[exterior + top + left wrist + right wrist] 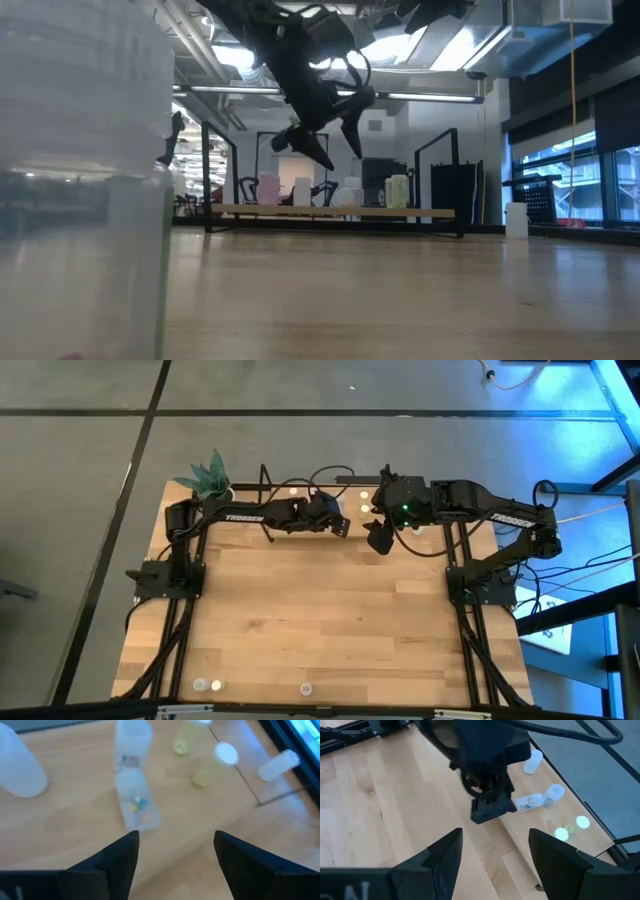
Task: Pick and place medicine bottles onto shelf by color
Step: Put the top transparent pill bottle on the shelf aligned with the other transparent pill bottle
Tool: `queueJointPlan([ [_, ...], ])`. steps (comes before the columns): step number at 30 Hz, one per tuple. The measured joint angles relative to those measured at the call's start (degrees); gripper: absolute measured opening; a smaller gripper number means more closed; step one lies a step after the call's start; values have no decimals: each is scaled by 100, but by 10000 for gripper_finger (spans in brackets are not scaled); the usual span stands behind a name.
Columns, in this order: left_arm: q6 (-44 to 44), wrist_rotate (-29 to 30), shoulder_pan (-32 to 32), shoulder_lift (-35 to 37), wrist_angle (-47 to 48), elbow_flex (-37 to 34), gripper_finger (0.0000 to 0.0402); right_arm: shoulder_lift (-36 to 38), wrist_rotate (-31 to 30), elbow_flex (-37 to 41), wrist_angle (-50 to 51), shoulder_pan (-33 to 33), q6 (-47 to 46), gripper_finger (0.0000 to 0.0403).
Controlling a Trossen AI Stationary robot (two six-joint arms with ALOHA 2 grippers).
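White "TROSSEN" lettering marks both arms; left gripper [172, 855] and right gripper [492, 852] jaws part open.

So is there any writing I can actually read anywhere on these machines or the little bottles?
"TROSSEN" in white letters on the left arm, seen from above.
"TROSSEN" again on the right arm, smaller and harder to make out.
White marks at the edge of the right wrist view: cut off, unreadable.
The fallen bottle on the shelf: no label readable, only coloured bits inside.
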State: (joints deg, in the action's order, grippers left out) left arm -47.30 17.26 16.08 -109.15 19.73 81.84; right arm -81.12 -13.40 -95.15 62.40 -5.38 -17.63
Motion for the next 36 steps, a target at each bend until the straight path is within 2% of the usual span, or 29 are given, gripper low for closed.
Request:
queueJointPlan([
  [12,36,2,203,-514,-197,-4,254,0,1,0,-20,0,-6,229],
  [25,287,272,231,-577,-552,-4,254,-2,1,0,-49,0,-3,229],
  [36,301,144,240,-577,-543,-4,254,-2,1,0,-47,-1,0,229],
])
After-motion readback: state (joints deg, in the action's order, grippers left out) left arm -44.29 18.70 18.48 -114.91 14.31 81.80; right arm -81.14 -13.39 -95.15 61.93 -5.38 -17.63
